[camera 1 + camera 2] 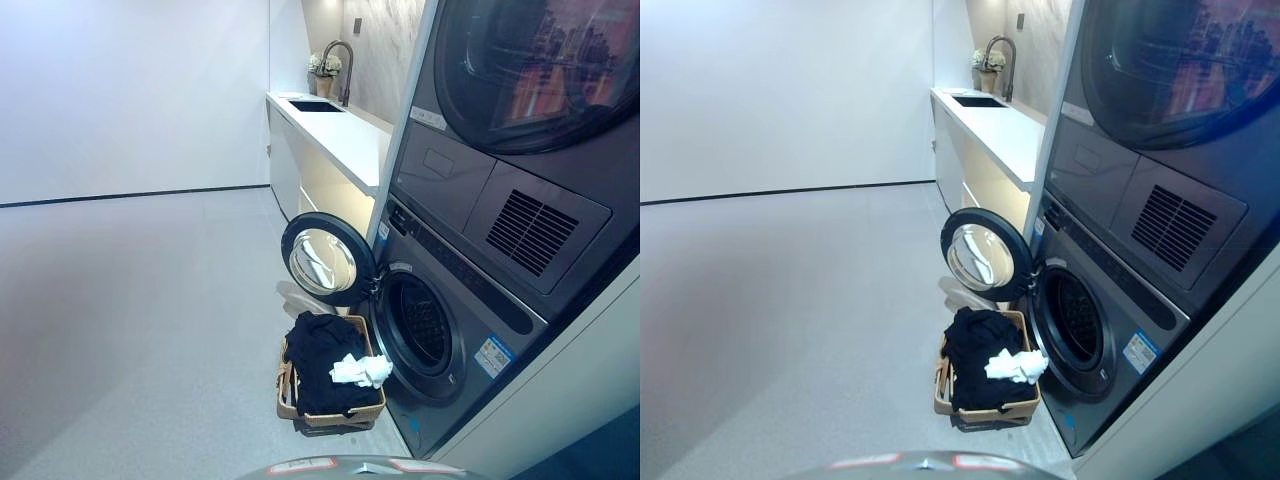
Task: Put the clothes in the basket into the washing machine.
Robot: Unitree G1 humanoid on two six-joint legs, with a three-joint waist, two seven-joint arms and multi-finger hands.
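Beneath heaped dark clothes, the basket shows its rim and sides.

Both head views look down from standing height, sharing the basket at 6 o'clock beside the open washing machine.

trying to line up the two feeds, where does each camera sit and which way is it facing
Left eye view: on the robot's head, looking down and forward at the basket of clothes before the open washing machine; no hand shows.
Right eye view: same head, slightly to the right, same aim; the basket sits a little further right in it; no hand shows.
Shared: basket, dark clothes, white cloth, round door, counter with sink.
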